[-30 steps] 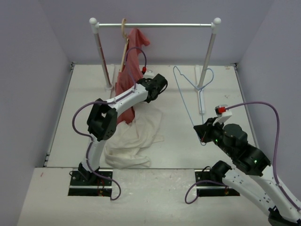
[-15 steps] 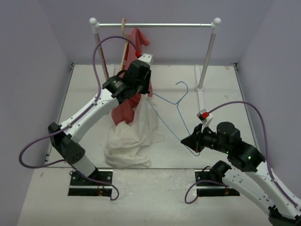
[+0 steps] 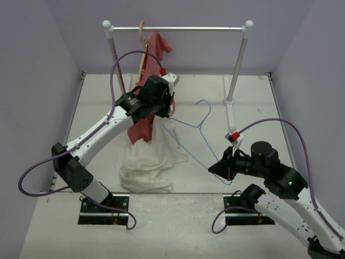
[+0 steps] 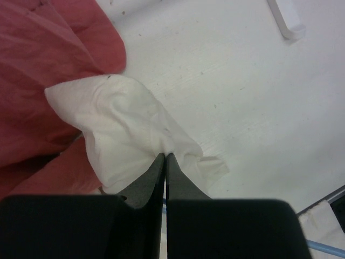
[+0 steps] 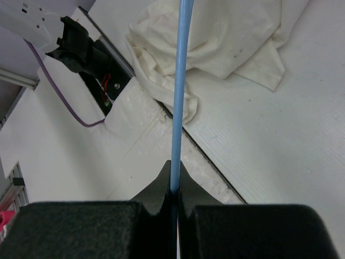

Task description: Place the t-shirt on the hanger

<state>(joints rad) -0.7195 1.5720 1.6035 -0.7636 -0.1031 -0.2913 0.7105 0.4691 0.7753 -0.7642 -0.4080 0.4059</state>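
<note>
- Now the left gripper is pinched shut on a fold of the t-shirt. A second ago that arm sat folded low beside the pile; since then it has stretched out and risen, drawing a strip of cloth up with it.
- Over the same second the right gripper, clamped on the hanger, has swung the wire from near the right post of the rail across toward the lifted cloth.
- My reading is that shirt and hanger are being brought together for threading. The hanger's far corner now lies close to the raised cloth, though whether it has entered an opening is probably not decidable from above.
- Most of the t-shirt is still heaped on the table near the left arm's base. Only a narrow hanging part reaches up to the pinch, right in front of the red garment hanging from the rail.
- It looks cream, plain, soft and heavily creased. The pinched bit bunches into a small peak at the fingertips, with a few faint specks.
- The hanger is thin light-blue wire, tilted in the air, with its hook pointing toward the back of the table.
</note>
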